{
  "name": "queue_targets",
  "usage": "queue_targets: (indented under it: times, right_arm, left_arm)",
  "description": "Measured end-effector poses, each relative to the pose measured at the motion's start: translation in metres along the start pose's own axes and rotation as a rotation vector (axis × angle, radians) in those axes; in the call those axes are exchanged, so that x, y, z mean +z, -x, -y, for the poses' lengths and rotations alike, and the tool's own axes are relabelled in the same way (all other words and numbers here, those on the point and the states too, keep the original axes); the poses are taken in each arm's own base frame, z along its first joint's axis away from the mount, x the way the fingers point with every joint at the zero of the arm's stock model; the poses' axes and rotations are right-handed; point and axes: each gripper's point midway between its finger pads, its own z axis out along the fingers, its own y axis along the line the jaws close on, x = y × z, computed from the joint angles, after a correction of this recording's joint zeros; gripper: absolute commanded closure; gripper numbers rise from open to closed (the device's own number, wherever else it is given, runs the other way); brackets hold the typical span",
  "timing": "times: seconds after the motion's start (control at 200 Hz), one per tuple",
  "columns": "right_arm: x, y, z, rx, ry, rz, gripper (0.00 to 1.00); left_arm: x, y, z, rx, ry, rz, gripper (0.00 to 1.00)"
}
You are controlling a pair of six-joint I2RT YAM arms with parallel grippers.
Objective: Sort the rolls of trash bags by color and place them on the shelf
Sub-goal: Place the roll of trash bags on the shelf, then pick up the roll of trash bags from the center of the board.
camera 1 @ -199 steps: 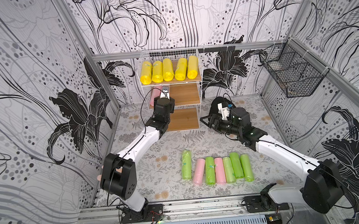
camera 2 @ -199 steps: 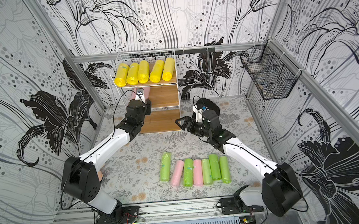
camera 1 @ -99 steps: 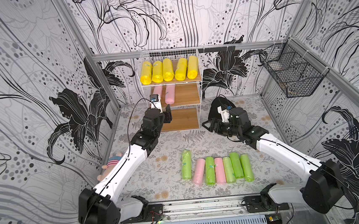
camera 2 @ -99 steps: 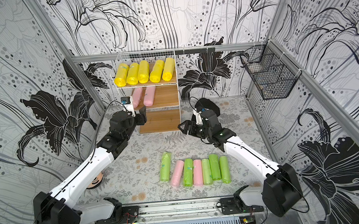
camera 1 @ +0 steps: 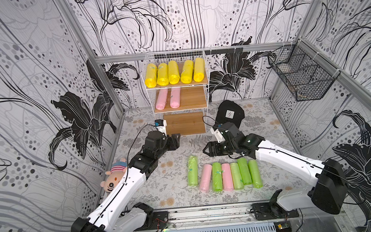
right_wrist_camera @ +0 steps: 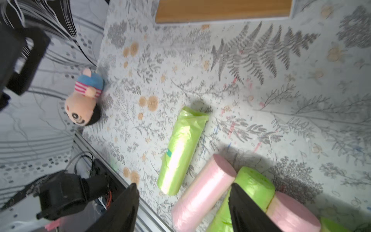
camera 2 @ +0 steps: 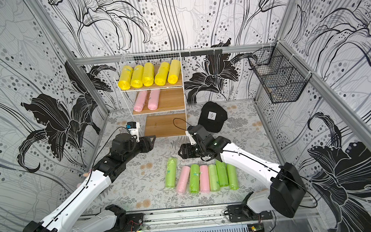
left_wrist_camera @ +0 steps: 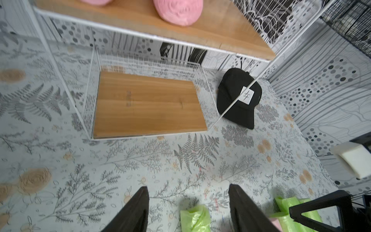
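The white wire shelf point(camera 1: 192, 95) holds several yellow rolls point(camera 1: 174, 72) on its top board and two pink rolls point(camera 1: 168, 98) on the middle board. Its bottom board point(left_wrist_camera: 148, 104) is bare. Several green and pink rolls lie side by side on the table, starting with a lone green roll point(camera 1: 192, 170), then a pink roll point(right_wrist_camera: 202, 190). My left gripper point(camera 1: 176, 141) hangs open and empty in front of the shelf. My right gripper point(camera 1: 206, 151) is open just above the far ends of the table rolls, gripping nothing.
A black cap point(camera 1: 229, 115) lies right of the shelf. A plush toy point(camera 1: 114, 177) sits against the left wall beside my left arm. A black wire basket point(camera 1: 301, 78) hangs on the right wall. A metal rail point(camera 1: 210, 212) runs along the front edge.
My left arm drew back from the middle board, leaving a second pink roll there. My right gripper moved down toward the table rolls and its jaws narrowed.
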Motion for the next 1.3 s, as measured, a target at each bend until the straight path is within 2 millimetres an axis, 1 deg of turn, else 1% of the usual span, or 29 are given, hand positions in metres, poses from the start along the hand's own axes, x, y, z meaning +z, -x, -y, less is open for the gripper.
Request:
queue_targets:
  times: [0.145,0.24,0.3,0.396,0.576,0.731,0.911,1.041,1.167,1.302]
  right_arm:
    - [0.014,-0.04,-0.007,-0.024,-0.05,-0.11,0.34]
    - [0.02,-0.067,-0.01,-0.046,-0.087,-0.185,0.37]
    - [0.025,-0.079,-0.01,-0.05,-0.104,-0.221,0.38]
    - [0.036,-0.088,-0.004,-0.04,-0.134,-0.257,0.39]
    - [0.056,-0.099,0.012,-0.015,-0.201,-0.303,0.39]
    - [0.071,-0.106,0.025,-0.012,-0.25,-0.334,0.39]
    - [0.087,-0.104,0.031,-0.014,-0.293,-0.342,0.39]
    - [0.096,-0.094,0.032,-0.023,-0.325,-0.316,0.39]
    - [0.107,-0.082,0.034,-0.041,-0.364,-0.285,0.41]
    - [0.117,-0.072,0.037,-0.062,-0.404,-0.261,0.42]
  left_arm:
    - [0.002,-0.023,-0.003,-0.033,-0.012,-0.075,0.35]
    - [0.002,-0.032,-0.003,-0.045,-0.019,-0.106,0.35]
    - [0.002,-0.036,-0.004,-0.047,-0.021,-0.115,0.35]
    - [0.003,-0.04,-0.005,-0.05,-0.021,-0.123,0.35]
    - [0.003,-0.04,-0.004,-0.054,-0.027,-0.126,0.35]
    - [0.003,-0.04,-0.003,-0.054,-0.028,-0.125,0.35]
    - [0.003,-0.039,-0.003,-0.053,-0.029,-0.123,0.34]
    - [0.002,-0.038,-0.004,-0.053,-0.026,-0.116,0.34]
    - [-0.001,-0.035,-0.004,-0.052,-0.026,-0.097,0.34]
    - [-0.003,-0.03,-0.003,-0.051,-0.027,-0.075,0.34]
